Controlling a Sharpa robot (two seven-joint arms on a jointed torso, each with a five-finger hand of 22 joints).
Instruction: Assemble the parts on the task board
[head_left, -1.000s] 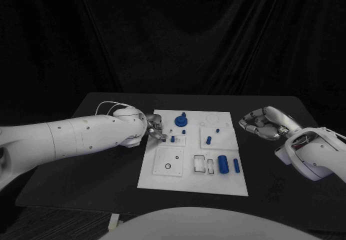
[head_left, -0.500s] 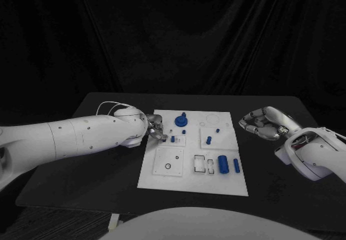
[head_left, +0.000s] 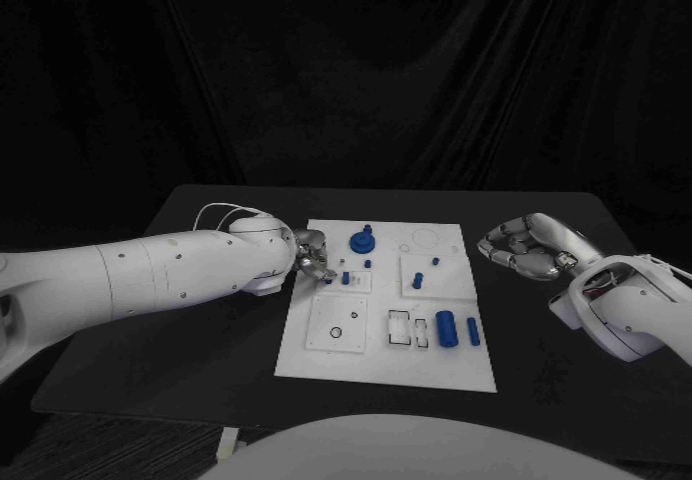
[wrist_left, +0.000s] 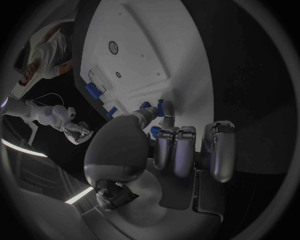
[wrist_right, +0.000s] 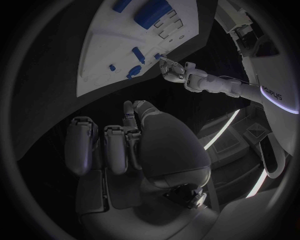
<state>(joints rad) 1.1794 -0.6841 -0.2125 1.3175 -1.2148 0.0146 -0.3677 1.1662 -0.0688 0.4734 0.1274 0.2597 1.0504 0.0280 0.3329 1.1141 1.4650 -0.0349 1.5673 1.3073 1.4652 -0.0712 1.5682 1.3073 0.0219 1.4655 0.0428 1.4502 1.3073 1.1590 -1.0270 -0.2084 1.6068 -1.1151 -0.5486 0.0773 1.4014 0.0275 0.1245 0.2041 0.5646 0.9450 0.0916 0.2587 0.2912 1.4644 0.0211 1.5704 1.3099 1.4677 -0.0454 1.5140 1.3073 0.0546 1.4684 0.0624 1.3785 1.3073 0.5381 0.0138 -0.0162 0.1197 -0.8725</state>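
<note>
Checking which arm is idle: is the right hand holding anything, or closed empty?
Closed empty. The right hand hangs beside the task board with fingers curled in, nothing between them.

Black table (head_left: 173, 340) before dark draped curtain (head_left: 361, 90)

— Any lettering you can make out?
— One spot. In the right wrist view the robot's torso (wrist_right: 265, 92) carries a dark line of print on its white shell, just above a glowing band; it is too small and bent to read with any certainty.
— And the task board (head_left: 378, 345)?
— No legible text, labels or numbers on it.
</note>
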